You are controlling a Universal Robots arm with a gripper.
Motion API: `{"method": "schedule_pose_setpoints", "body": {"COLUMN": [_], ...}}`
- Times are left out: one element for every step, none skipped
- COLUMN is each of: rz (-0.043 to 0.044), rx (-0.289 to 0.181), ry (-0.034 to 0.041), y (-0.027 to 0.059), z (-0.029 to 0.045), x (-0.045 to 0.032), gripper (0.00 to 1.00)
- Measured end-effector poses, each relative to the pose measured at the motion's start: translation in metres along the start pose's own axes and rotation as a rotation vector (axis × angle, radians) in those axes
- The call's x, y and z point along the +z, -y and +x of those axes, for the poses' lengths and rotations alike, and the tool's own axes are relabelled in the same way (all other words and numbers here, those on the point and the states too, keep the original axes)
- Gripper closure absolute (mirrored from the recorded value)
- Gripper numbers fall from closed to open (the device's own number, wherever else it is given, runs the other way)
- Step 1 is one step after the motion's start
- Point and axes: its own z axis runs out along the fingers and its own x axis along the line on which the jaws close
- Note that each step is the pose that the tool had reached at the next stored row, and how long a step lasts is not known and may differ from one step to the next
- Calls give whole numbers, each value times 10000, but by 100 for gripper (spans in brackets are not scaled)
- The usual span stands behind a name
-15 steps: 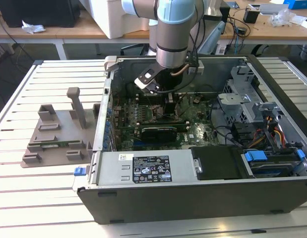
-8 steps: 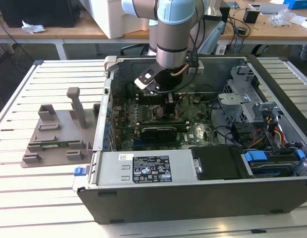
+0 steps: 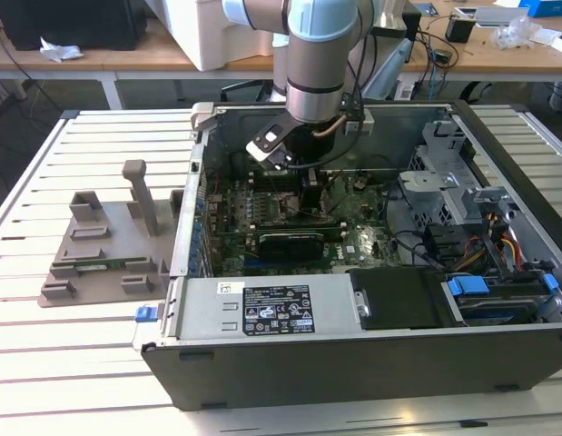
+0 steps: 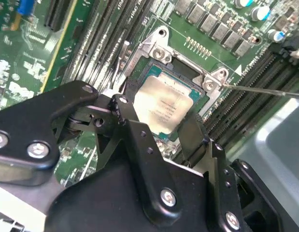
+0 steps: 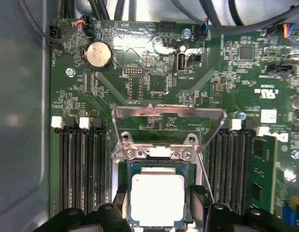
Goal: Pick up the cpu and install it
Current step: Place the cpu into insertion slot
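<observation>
Install step, I judge: pincer (image 4: 158, 118) straddles cpu (image 4: 163, 104) in socket (image 4: 156, 50); grip can't be told. Seating demands squareness.

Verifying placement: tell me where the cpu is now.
In the first wrist view the cpu lies inside the socket frame, flanked by memory slots, beside the opened metal bracket.

Open dark-grey metal computer case (image 3: 353, 363) lies on white slatted table (image 3: 63, 363). Grey plastic holder block with upright posts (image 3: 99, 254) just beside case, on exterior view's left. Green motherboard (image 5: 154, 63) covers case floor. On it: round silver coin battery (image 5: 99, 54), silver metal bracket frame (image 5: 168, 112) swung open, black memory slots (image 5: 79, 169) flanking socket. Silver labelled box (image 3: 271, 309) along near wall; black flat unit (image 3: 399, 298) beside it. Blue plastic tabs (image 3: 468, 285) and red-yellow cable bundle (image 3: 507, 245) at exterior view's right. Wooden desk (image 3: 126, 54) far behind.
</observation>
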Motion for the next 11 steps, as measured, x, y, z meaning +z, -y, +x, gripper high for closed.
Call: {"method": "schedule_pose_setpoints", "body": {"rz": [0,1,0,0,-1,0,0,0,-1,0,0], "rx": [1,1,0,-1,1,1,1,1,1,1,1], "ry": [0,2,2,3,2,2,4,3,2,4,5], "y": [1,2,2,2,4,5,6,7,8,9,10], "z": [3,14,16,17,19,20,20,21,21,21,19], "x": [-27,-81,-109,-147,-208,-251,-287,-361,-409,-448,-538], "gripper": [38,38,39,46,46,53,64,64,64,76,82]}}
